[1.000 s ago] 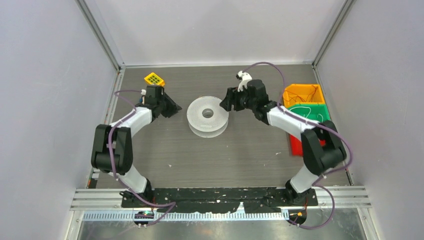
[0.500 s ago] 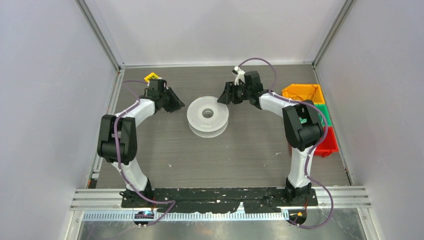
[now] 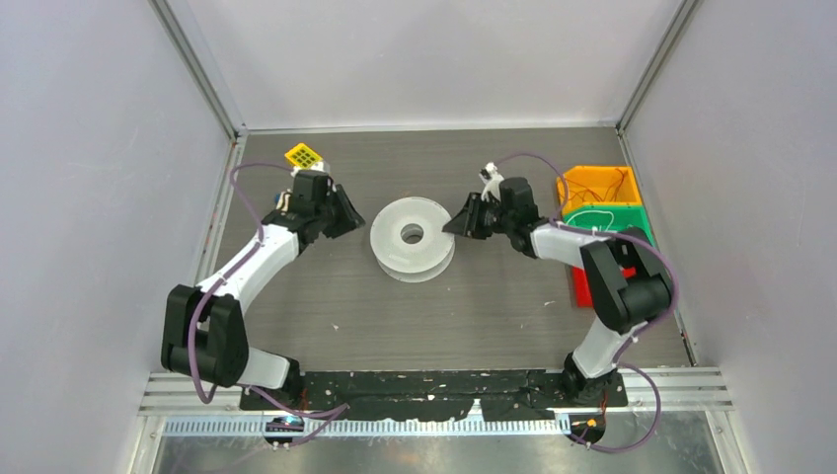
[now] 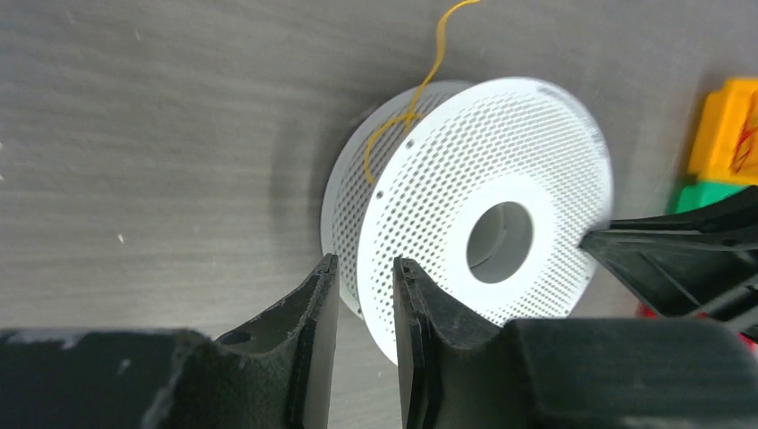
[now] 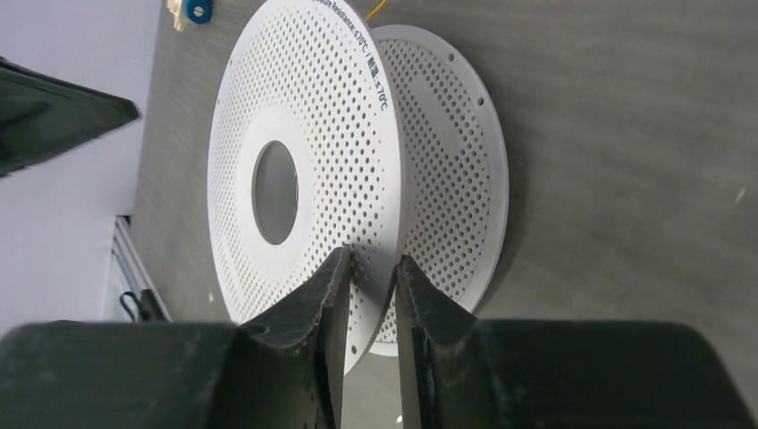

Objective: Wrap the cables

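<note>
A: What is showing, counted?

B: 1 spool (image 4: 536, 152) with 2 perforated discs is sitting in the middle of the table (image 3: 494, 306). 2 grippers are flanking it, 1 yellow-orange wire (image 4: 429, 71) is trailing off it, and 3 bins (image 3: 597, 169) are standing at the right edge of the overhead view.

A: Where is the wire lying?

B: In the left wrist view it is occupying the upper middle of the frame, dropping from the top edge into the gap between the 2 discs. It is lying above the left gripper (image 4: 365, 264), apart from its fingers. In the right wrist view only a short piece is peeking out at the top edge, past the spool's far rim and well apart from the right gripper (image 5: 373, 257).

A: Which way is it running?

B: Its long axis is slanting from upper right down to lower left, ending in 1 loose curl by the rear disc.

A: And the jaws?

B: The left gripper's are standing narrowly apart short of the front disc's rim, with nothing between them. The right gripper's are squeezing the same disc's opposite rim, 1 finger on each face.
</note>
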You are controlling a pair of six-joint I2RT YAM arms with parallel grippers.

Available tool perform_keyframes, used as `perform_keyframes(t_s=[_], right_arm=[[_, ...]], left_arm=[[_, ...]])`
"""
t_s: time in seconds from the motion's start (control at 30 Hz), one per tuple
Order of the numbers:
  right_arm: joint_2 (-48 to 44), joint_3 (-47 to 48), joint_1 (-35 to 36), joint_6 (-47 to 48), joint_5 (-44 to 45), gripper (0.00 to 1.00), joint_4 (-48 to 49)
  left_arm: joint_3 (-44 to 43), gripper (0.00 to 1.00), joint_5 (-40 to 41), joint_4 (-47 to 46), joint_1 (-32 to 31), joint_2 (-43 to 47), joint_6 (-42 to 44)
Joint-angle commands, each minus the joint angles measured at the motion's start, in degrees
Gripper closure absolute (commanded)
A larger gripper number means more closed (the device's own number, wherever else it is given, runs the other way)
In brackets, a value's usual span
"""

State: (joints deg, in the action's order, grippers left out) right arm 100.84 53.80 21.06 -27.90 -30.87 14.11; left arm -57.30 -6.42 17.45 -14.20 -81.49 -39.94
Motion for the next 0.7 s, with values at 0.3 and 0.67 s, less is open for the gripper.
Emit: perform_keyframes(t_s=[0.3,0.67], right_arm=[[-8.25,-22.1,11.7,-30.49,18.48,0.73,33.91],[-23.02,-20.93,5.35,-16.37,17.63,0.45,17.13]], left_arm=[[6.78,0.69,1.8,-1.42,-5.4,3.21,-0.47],[1.18,0.7,8.02,4.72,-5.32,0.5,4.25]])
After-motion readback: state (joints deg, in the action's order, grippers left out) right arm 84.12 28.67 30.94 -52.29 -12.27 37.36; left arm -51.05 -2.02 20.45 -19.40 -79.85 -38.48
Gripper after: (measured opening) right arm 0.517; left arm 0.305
